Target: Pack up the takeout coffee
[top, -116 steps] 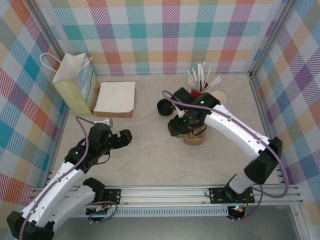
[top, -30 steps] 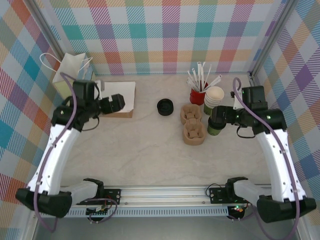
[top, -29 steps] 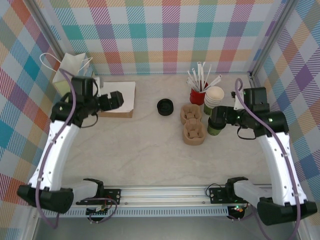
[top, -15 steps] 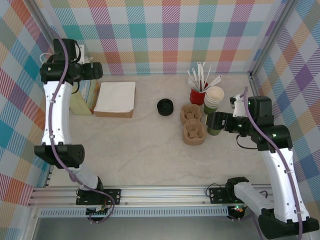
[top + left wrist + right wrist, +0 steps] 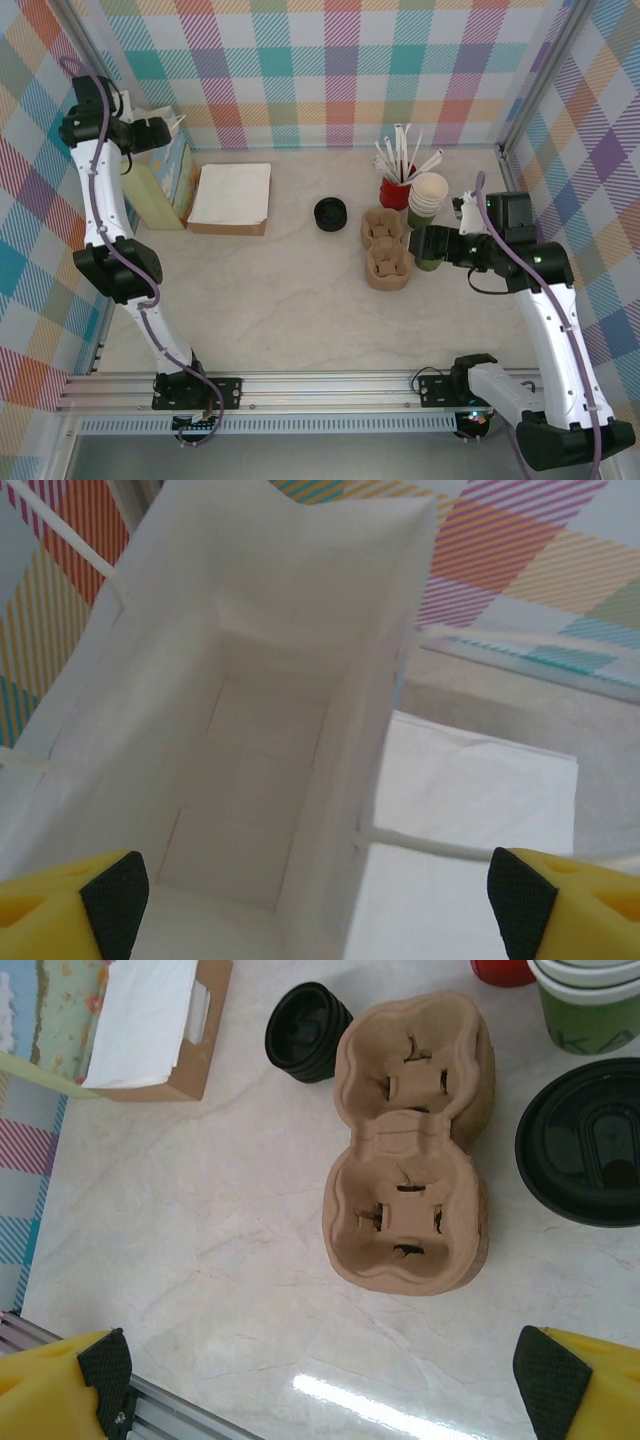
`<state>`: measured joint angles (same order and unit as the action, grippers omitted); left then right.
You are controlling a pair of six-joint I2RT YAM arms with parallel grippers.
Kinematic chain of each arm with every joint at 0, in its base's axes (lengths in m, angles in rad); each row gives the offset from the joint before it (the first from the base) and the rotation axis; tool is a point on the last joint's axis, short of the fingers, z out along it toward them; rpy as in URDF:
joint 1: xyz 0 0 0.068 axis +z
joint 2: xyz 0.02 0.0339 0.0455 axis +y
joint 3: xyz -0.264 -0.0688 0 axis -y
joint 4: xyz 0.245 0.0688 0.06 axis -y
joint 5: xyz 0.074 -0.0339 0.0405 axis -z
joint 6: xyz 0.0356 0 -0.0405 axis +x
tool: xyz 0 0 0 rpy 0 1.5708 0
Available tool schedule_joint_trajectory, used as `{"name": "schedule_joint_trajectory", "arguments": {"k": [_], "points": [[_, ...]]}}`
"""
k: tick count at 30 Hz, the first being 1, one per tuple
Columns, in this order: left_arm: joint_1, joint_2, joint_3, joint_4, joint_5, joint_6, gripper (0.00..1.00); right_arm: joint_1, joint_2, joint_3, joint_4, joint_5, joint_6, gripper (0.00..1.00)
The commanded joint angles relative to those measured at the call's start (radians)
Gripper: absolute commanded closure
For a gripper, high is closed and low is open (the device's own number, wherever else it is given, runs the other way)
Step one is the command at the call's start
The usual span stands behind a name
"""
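Here the left tool (image 5: 320, 900) gapes over a white paper bag (image 5: 260, 630), the right tool (image 5: 325, 1380) gapes near the black-lidded takeout coffee (image 5: 585, 1155).

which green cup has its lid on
The green cup right of the brown carrier, capped by a black lid; the stacked cups behind it are open, cream inside.

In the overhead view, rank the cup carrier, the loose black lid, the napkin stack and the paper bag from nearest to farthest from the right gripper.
Measured from the right gripper:
1. Cup carrier, just to the gripper's left.
2. Loose black lid, mid-table, farther left.
3. Napkin stack, toward the back left.
4. Paper bag, at the far left wall.
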<state>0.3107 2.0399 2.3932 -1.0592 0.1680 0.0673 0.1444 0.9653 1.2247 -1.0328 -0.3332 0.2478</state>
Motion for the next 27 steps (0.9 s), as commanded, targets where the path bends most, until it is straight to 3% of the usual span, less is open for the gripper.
{"name": "schedule_joint_trajectory", "arguments": {"k": [1,7,15,19,27], "points": [[0.037,0.016,0.027,0.052,0.171,-0.045,0.13,-0.003,0.017,-0.007,0.017,-0.036,0.008,0.0],[0.039,0.077,0.025,0.025,0.245,-0.03,0.24,-0.003,0.045,0.01,0.023,-0.041,0.022,0.0],[0.04,0.114,0.024,-0.02,0.242,-0.005,0.4,-0.003,0.055,0.012,0.022,-0.036,0.028,0.0],[0.039,0.126,0.025,-0.018,0.243,-0.004,0.52,-0.003,0.058,0.01,0.022,-0.035,0.027,0.0],[0.039,0.101,0.024,-0.023,0.23,0.009,0.87,-0.003,0.061,0.001,0.023,-0.027,0.026,0.0]]}}
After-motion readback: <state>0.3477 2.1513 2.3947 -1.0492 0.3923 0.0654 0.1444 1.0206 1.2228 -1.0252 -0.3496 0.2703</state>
